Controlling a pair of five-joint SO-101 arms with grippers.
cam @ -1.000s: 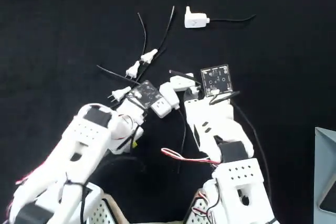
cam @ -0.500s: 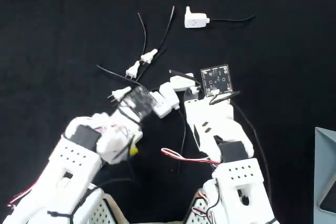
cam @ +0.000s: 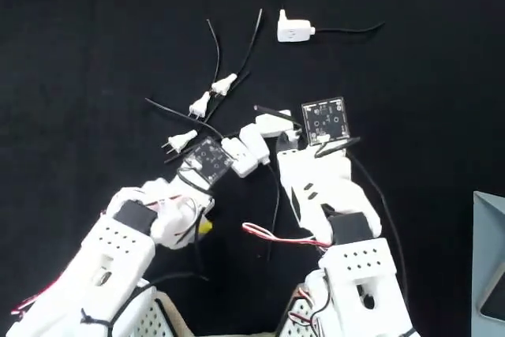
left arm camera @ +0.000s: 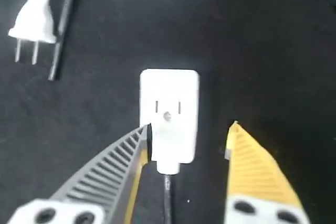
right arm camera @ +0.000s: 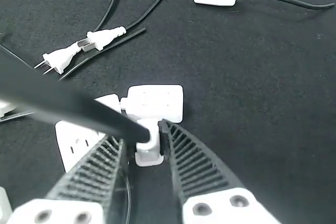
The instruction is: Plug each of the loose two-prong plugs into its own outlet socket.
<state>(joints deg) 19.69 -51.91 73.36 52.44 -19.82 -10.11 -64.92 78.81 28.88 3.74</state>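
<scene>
We are holding the left gripper (left arm camera: 189,127) wide around a socket (left arm camera: 169,103) at mid-frame, while the right gripper (right arm camera: 140,132) is pinching a plug. With plugs (cam: 200,104) lying upper left, we are risking an off-centre squeeze twisting the socket away.

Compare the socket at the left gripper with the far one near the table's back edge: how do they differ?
The near socket lies between the left gripper's open fingers; the far socket lies alone, ungripped. The near socket's cord runs back under the gripper; the far socket's cord runs sideways. Both are white, face up, with black cords.
</scene>
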